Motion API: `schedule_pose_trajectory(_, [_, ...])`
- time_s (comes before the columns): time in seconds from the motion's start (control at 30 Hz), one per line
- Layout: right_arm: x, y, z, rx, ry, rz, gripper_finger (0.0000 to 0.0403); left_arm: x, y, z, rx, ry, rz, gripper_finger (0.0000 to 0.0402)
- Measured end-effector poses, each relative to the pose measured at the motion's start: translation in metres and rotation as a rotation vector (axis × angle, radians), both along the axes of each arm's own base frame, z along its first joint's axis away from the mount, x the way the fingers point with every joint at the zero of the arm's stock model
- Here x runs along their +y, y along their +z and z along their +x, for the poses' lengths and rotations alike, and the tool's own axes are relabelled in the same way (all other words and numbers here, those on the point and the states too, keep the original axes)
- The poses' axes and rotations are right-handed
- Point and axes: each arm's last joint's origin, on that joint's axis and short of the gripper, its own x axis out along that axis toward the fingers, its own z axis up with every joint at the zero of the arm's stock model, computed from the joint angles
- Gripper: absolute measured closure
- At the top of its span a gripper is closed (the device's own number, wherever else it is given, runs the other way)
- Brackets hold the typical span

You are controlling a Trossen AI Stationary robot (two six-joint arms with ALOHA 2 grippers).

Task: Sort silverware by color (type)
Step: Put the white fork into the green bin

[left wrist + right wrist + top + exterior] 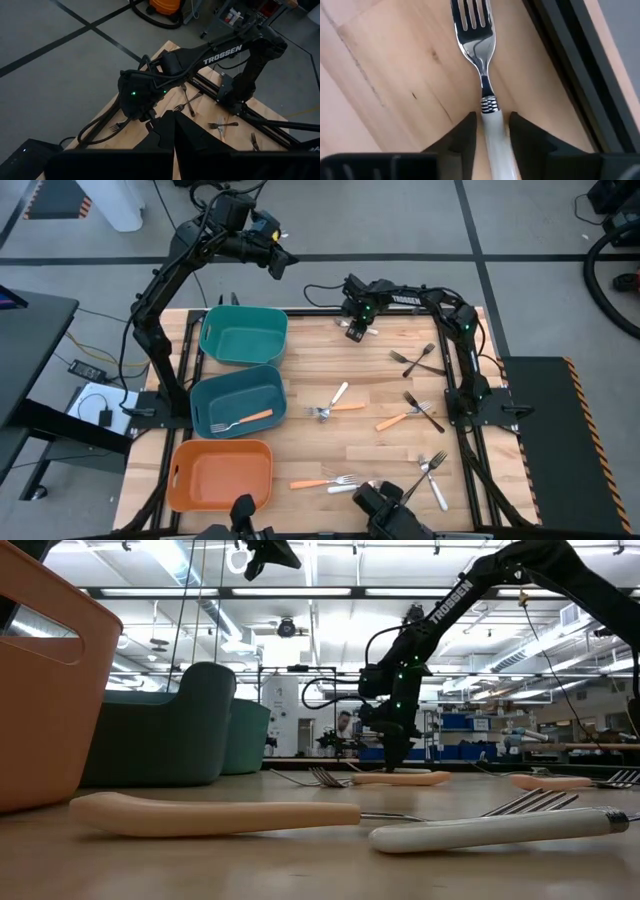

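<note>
My right gripper [492, 131] points down at the table's far edge [357, 330], closing on a white-handled fork [481, 47] that lies on the wood. My left gripper [174, 135] is shut on nothing, raised high beyond the far-left corner [278, 260]. Other forks lie flat on the table: black ones [418, 360] [425, 412], orange-handled ones [395, 420] [318, 483] and white-handled ones [336, 398] [435, 480]. One orange-handled fork [245, 420] lies in the middle teal bin [205, 395]. My right gripper straddles the fork's white handle just behind the ribbed metal collar [490, 117], one finger [467, 132] on each side. The fingers come from above, pointing down, and stand across the handle. The fork stays flat, its tines pointing away from the fingers.
Three bins stand in a row along the table's left side: a green one [243, 315] farthest, the teal one in the middle, an orange one [180, 470] nearest. The right arm's frame rail [560, 60] runs close beside the fork at my right gripper. Two crossed forks lie near the table's middle [330, 360].
</note>
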Motion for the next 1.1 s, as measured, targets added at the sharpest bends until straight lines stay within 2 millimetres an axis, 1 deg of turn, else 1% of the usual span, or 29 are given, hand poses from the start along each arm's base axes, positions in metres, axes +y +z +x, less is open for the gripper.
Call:
schedule_pose_trajectory(0.1, [0.001,-0.001,0.0,0.004,0.0,0.006,0.0353,0.0,0.0,0.0,0.0,0.0,0.001,0.0395])
schedule_pose_trajectory(0.13, [0.001,-0.001,0.0,0.005,0.0,0.007,0.0364,0.0,0.0,0.0,0.0,0.0,0.001,0.0395])
schedule_pose_trajectory(0.33, [0.001,0.002,0.0,0.016,0.004,0.043,0.0365,0.0,0.0,0.0,0.0,0.001,-0.001,0.0395])
schedule_pose_trajectory(0.53, [-0.003,0.02,0.002,0.027,0.005,0.107,0.0365,0.0,0.0,0.0,0.0,0.002,-0.002,0.0395])
schedule_pose_trajectory(0.67, [-0.006,0.039,0.003,0.005,0.028,0.139,0.0365,0.0,0.0,0.0,0.0,0.002,-0.002,0.0395])
schedule_pose_trajectory(0.77, [-0.006,0.049,0.003,0.011,0.04,0.155,0.0365,0.002,0.0,-0.002,0.0,0.008,-0.002,0.0395])
schedule_pose_trajectory(0.93, [-0.007,0.073,0.005,-0.004,0.081,0.169,0.0365,0.006,-0.002,-0.008,0.021,0.03,-0.021,0.0395])
schedule_pose_trajectory(1.0, [-0.008,0.087,0.007,-0.046,0.087,0.153,0.0365,0.008,-0.003,-0.01,0.032,0.035,-0.026,0.0395])
schedule_pose_trajectory(1.1, [-0.007,0.114,0.007,-0.12,0.097,0.106,0.0365,0.009,-0.005,-0.013,0.058,0.024,-0.01,0.0395])
